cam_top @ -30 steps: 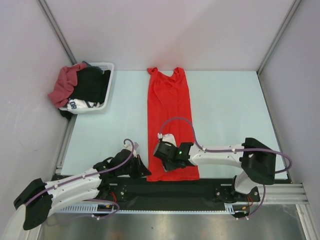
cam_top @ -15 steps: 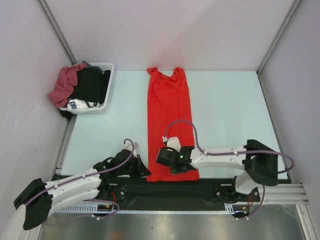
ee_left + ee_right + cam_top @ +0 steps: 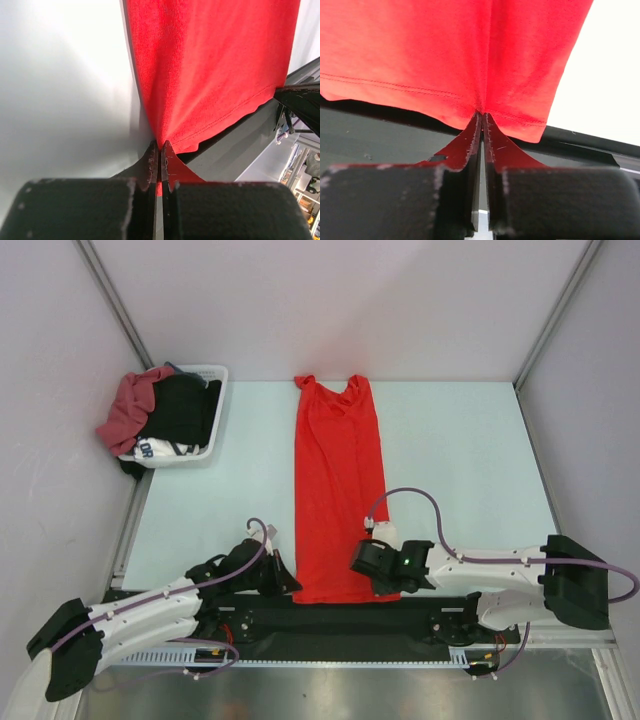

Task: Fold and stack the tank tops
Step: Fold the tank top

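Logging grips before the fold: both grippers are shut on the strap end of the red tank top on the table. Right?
Not the strap end. The left gripper and right gripper are shut on the hem end of the red tank top; the straps lie at the far end, as the top external view shows.

I record the red tank top (image 3: 210,65) as thin, finely ribbed matt knit cloth, my table (image 3: 460,460) smooth and matt.
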Tool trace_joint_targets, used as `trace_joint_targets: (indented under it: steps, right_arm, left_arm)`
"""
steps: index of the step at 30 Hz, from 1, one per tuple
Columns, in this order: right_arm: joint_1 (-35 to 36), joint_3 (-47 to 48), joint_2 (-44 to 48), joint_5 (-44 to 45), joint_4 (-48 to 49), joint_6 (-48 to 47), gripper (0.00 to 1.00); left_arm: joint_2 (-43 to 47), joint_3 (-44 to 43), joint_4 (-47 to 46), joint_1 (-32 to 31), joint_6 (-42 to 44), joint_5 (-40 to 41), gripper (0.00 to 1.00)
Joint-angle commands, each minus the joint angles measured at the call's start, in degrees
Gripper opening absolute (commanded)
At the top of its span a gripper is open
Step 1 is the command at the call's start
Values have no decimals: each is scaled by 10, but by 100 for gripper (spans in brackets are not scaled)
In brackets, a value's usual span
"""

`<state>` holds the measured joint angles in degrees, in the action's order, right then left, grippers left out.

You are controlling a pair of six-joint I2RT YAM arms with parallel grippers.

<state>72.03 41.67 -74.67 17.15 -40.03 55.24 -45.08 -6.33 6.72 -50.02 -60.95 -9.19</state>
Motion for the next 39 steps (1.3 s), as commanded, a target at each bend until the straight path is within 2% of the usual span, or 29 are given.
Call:
trace_joint_targets:
  steps: [1, 2, 3, 6, 14, 24, 26, 27, 29, 30, 31, 38, 39]
  right_arm:
    - [-8, -23, 36, -21, 10, 17, 9]
    - [-8, -26, 44, -25, 11, 19, 12]
    - [-8, -29, 51, -28, 11, 21, 25]
    - [-11, -36, 83, -21, -9, 29, 41]
    - [-21, -63, 131, -26, -51, 48, 46]
    - [-43, -141, 160, -50, -26, 56, 42]
    - [-46, -150, 158, -55, -7, 51, 33]
    - [-47, -150, 158, -57, -4, 49, 24]
    - [-47, -143, 168, -56, -6, 43, 13]
    - [-47, -139, 173, -57, -9, 42, 5]
    - [-47, -136, 176, -56, -16, 36, 2]
    - [-47, -111, 214, -55, -44, 29, 0]
    - [-47, -111, 216, -55, -45, 29, 4]
  left_arm:
    - [-7, 33, 137, -4, 34, 39, 0]
    - [-5, 33, 138, -4, 33, 39, 0]
    - [-3, 34, 143, -4, 32, 37, 0]
    - [6, 36, 146, -4, 31, 37, 1]
    - [0, 37, 145, -4, 29, 31, 2]
    - [-2, 40, 140, -4, 28, 31, 2]
    - [-4, 39, 140, -4, 29, 30, 2]
    - [-4, 38, 143, -4, 29, 30, 2]
    - [-3, 37, 145, -4, 29, 29, 2]
    - [-1, 35, 152, -3, 28, 30, 1]
    - [2, 34, 155, -4, 26, 29, 2]
    - [29, 33, 170, -4, 8, 24, 5]
    - [32, 33, 174, -4, 6, 25, 6]
